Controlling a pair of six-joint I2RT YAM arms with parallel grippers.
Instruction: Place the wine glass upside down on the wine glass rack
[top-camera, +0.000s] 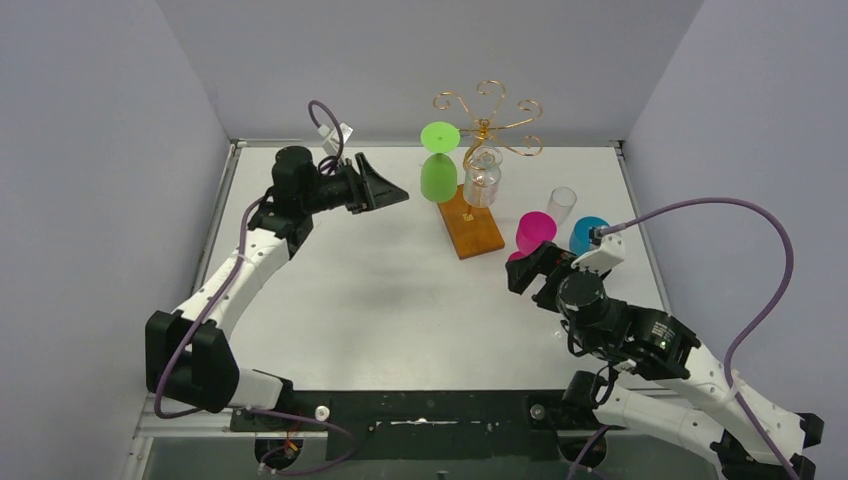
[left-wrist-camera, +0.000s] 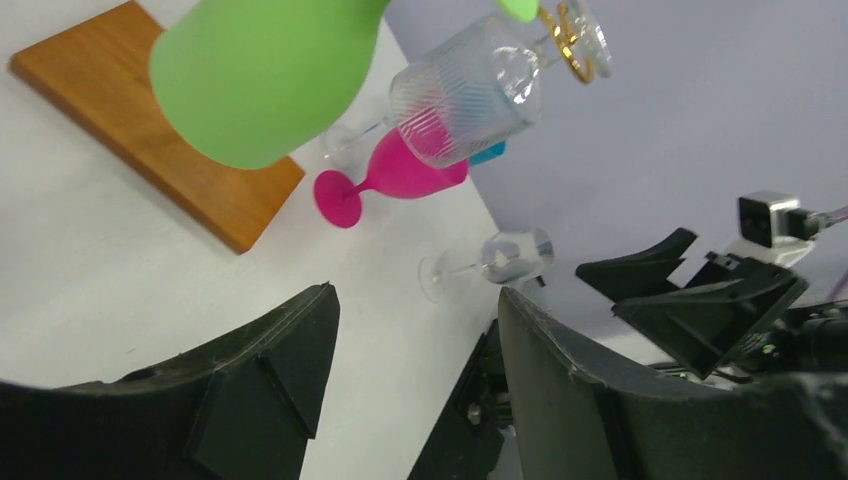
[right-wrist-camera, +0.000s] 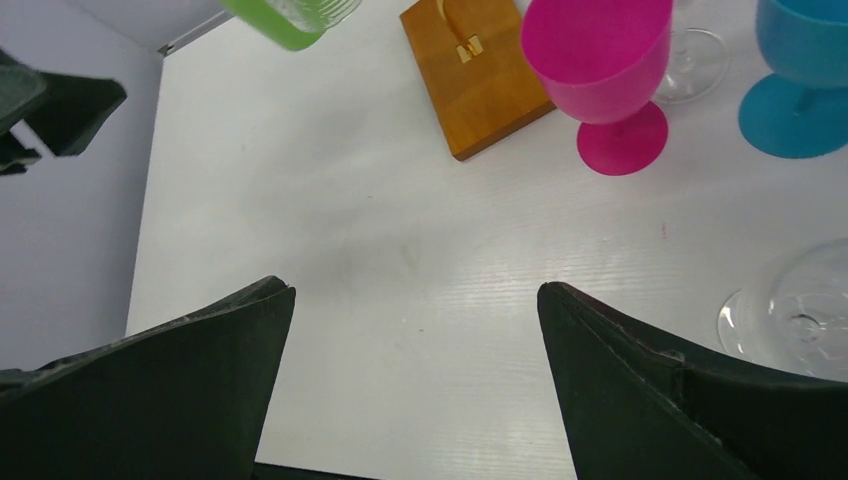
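The wine glass rack (top-camera: 488, 118) is gold wire with curled arms on an orange-brown wooden base (top-camera: 470, 224). A green wine glass (top-camera: 438, 168) hangs upside down from it, and a clear ribbed glass (top-camera: 482, 180) hangs beside it. My left gripper (top-camera: 393, 192) is open and empty, just left of the green glass and not touching it. The left wrist view shows the green glass (left-wrist-camera: 260, 80) and ribbed glass (left-wrist-camera: 470, 95) above my open left gripper (left-wrist-camera: 415, 295). My right gripper (top-camera: 518, 272) is open and empty near a pink glass (top-camera: 535, 232); the right wrist view (right-wrist-camera: 415, 290) shows bare table between the fingers.
The pink glass (right-wrist-camera: 600, 70), a blue glass (top-camera: 588, 235) and a clear glass (top-camera: 561, 205) stand upright to the right of the base. Another clear glass (right-wrist-camera: 800, 310) is at the right edge of the right wrist view. Grey walls enclose the white table (top-camera: 360, 290).
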